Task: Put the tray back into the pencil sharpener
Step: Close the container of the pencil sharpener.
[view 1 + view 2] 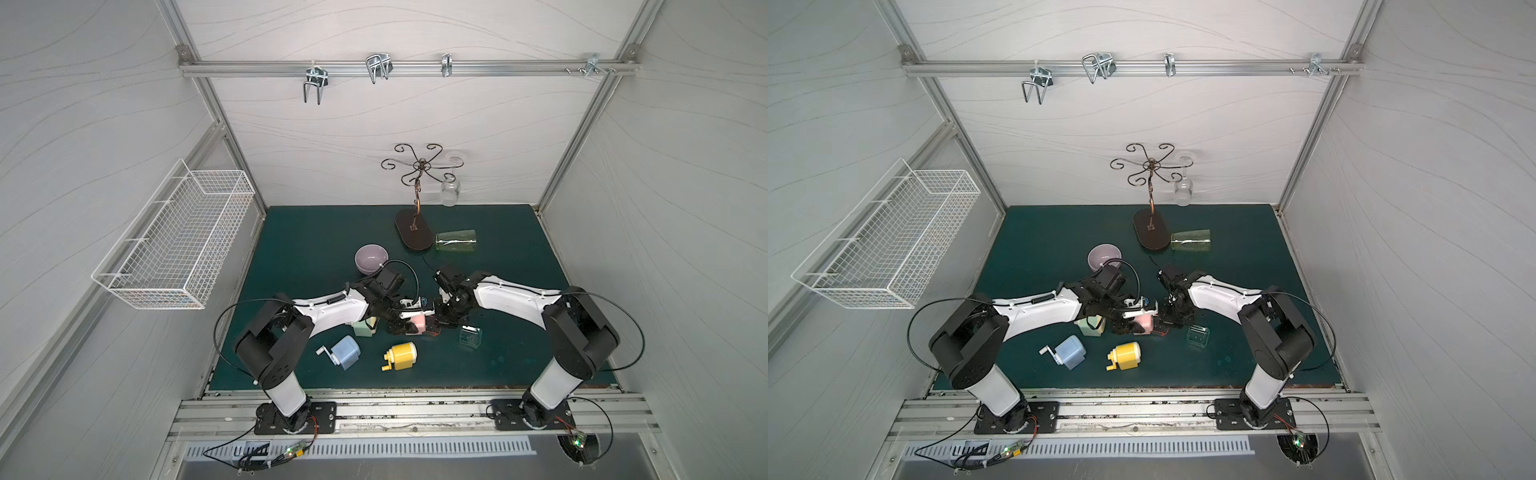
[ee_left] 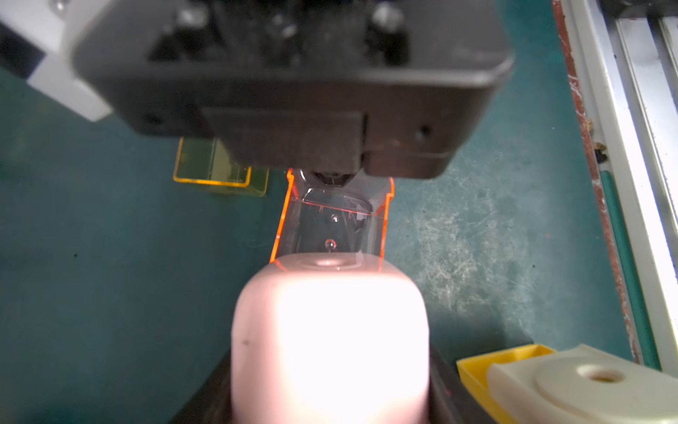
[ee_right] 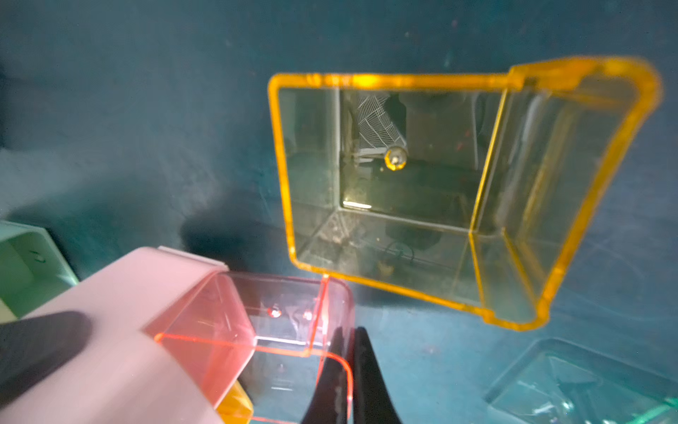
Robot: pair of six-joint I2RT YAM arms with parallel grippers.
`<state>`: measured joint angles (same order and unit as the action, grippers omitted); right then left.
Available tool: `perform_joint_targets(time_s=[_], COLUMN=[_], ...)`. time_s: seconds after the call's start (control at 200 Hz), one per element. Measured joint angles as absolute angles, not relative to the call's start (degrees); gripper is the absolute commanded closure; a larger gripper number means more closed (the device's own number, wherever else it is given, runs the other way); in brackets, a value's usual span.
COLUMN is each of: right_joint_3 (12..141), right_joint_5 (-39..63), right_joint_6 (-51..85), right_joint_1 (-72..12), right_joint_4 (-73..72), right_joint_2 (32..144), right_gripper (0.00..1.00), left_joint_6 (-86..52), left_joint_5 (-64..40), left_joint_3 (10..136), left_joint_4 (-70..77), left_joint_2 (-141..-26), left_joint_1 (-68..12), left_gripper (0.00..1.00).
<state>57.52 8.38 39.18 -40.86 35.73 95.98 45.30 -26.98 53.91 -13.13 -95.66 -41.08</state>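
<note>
Partly inside the pink pencil sharpener (image 3: pixel 121 330), the red tray (image 3: pixel 279 323) is sticking out. The right gripper (image 3: pixel 350 334) is pinching its end wall; the left gripper (image 1: pixel 405 324) is squeezing the sharpener.

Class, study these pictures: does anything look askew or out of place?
Yes. A green glass lies on its side beside the stand's base, and the pink tray sticks only partway into the pink sharpener.
</note>
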Motion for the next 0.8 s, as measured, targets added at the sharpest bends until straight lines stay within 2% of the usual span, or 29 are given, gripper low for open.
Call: perform_joint_targets(time_s=[0.8], right_joint_3=[64.2], right_joint_5=[7.4], right_joint_6=[28.8], right_joint_1=[-40.1], right_joint_4=[42.9], right_joint_2=[98.9], right_gripper=[0.93], left_joint_6=[50.9], left_joint_5=[-23.3], left_joint_3=[54.3], left_joint_4=[-12.3], left_joint_2=[-94.9], left_joint_1=[-43.6], left_gripper=[1.00])
